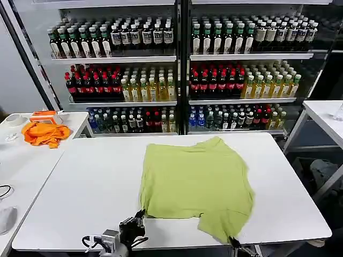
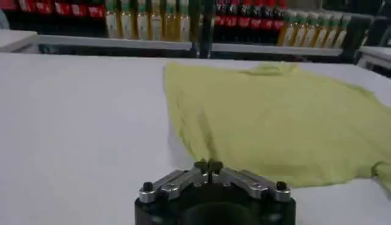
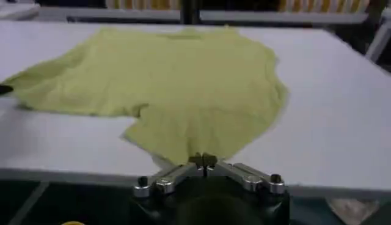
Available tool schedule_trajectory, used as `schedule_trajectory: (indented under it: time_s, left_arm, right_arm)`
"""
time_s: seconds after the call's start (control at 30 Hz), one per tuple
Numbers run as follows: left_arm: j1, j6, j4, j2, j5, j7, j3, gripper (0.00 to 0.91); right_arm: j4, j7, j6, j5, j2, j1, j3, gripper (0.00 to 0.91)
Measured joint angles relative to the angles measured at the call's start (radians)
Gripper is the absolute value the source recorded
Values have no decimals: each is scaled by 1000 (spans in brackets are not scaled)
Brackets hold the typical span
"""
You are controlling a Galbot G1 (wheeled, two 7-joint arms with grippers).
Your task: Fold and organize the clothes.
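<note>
The clothes are one lime-green T-shirt [image 1: 195,179] lying spread flat on the white table [image 1: 91,187], its neck toward the far edge. My left gripper [image 1: 140,215] sits at the shirt's near-left corner; in the left wrist view the gripper [image 2: 208,165] is shut, with the T-shirt's [image 2: 275,122] corner pinched at the tips. My right gripper [image 1: 233,242] is at the table's front edge by the near-right corner. In the right wrist view it [image 3: 203,160] is shut on the point of the T-shirt [image 3: 183,79] that reaches the edge.
An orange cloth [image 1: 45,133] lies on a side table [image 1: 21,160] at the left. Shelves of bottles [image 1: 182,69] stand behind the table. Another white table [image 1: 324,112] is at the right. Bare tabletop stretches left of the shirt.
</note>
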Motion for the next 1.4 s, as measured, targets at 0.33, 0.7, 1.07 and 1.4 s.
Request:
schedule_trajectory:
  time_s: [0.33,0.7,1.07,1.4]
  left_arm:
    - [-5,12,-56,23,-34,4,-28,10]
    - [-105,16,18,66,-49,10,-5,10]
    - [-256,15,145,77,-59,8,38,10]
    - [-373,17,249,69,-58,-10,78,423]
  right_arm:
    - [26,10,-19,84,-65,94,80,0]
    - [-119,16,-41,155,-178,369,15,0]
    - [-267,6,-47,148,-223,578,-90,0]
    - [-361,1,-48,109,-229,676,-164,131]
